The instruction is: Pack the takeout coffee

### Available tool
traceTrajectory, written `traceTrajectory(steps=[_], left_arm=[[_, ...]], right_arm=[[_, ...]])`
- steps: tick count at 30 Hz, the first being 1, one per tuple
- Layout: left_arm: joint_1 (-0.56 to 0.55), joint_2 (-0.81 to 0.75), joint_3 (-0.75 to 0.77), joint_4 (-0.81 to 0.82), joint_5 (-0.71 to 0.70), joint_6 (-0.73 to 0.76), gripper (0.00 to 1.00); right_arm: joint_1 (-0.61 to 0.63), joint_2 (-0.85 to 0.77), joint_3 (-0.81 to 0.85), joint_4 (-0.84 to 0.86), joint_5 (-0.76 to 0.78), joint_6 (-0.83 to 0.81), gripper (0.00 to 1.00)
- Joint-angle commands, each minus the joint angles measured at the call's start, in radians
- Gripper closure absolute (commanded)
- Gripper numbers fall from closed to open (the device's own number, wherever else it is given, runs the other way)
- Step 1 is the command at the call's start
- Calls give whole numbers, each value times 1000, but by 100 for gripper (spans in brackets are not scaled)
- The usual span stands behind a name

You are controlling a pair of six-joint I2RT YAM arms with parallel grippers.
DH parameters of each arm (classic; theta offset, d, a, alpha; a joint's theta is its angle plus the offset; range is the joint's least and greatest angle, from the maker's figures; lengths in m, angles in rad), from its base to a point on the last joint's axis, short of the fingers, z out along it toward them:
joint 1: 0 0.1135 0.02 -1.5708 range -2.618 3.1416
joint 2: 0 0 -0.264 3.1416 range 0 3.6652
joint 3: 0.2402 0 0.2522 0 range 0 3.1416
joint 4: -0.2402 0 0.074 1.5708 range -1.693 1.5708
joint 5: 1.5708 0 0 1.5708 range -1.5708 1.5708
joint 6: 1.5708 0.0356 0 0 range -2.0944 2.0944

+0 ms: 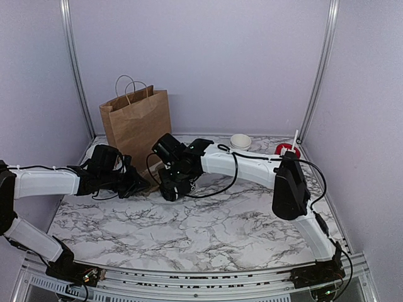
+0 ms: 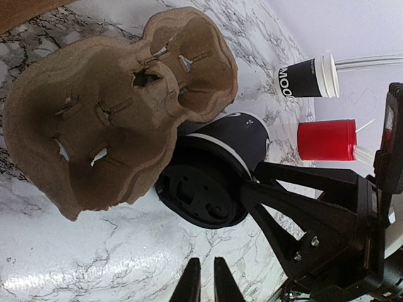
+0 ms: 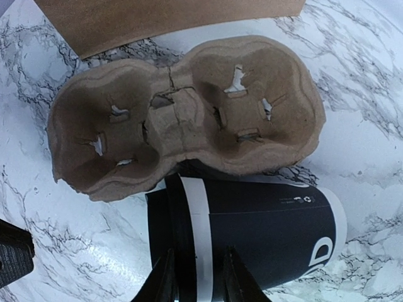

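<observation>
Your takeout coffee (image 3: 264, 233) lay on its side at 4 o'clock of the pulp carrier (image 3: 182, 119), your right gripper (image 3: 199, 258) slightly parted astride its lidded end, grip unclear, left gripper (image 2: 206, 267) closed, empty.

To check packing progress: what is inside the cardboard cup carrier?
Nothing: both wells of the carrier show bare pulp. The lidded black cup lies on its side beside it. The carrier's underside is hidden.
</observation>
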Motion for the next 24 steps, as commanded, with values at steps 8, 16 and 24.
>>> traceTrajectory(steps=[8, 16, 24], left_arm=[[8, -7, -7, 16, 11, 15, 91], [8, -9, -6, 17, 10, 17, 91], [8, -15, -6, 17, 9, 17, 91]], right_arm=[[33, 27, 41, -66, 83, -5, 82], [24, -1, 27, -40, 15, 18, 100], [-17, -158, -125, 117, -78, 64, 100]])
